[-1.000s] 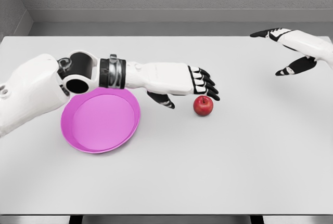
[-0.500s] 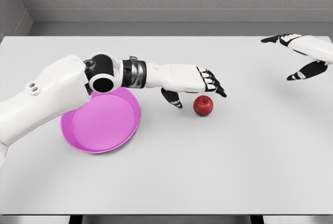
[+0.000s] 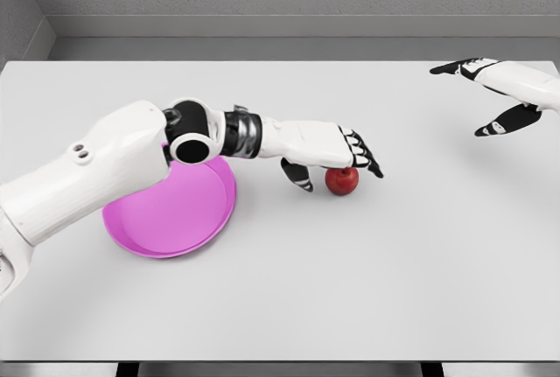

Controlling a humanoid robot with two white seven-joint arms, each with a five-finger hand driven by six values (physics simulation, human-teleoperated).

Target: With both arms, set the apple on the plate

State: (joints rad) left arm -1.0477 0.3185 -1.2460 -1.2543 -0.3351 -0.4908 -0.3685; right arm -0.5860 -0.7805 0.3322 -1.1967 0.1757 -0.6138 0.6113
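Left robot hand [image 3: 337,160] cups over apple [image 3: 341,181] at frame centre, fingers spread, not yet clenched. Risk: apple rolls away from plate [image 3: 171,211].

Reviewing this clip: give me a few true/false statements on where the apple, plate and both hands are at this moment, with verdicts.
1. The apple lies on the table, not on the plate. True.
2. The left hand is over the apple, fingers spread, not closed around it. True.
3. The right hand is holding the plate. False: it hovers open near the table's far right corner, away from both.
4. The apple is left of the plate. False: it is on the plate's right.
5. The plate is pink and holds nothing. True.
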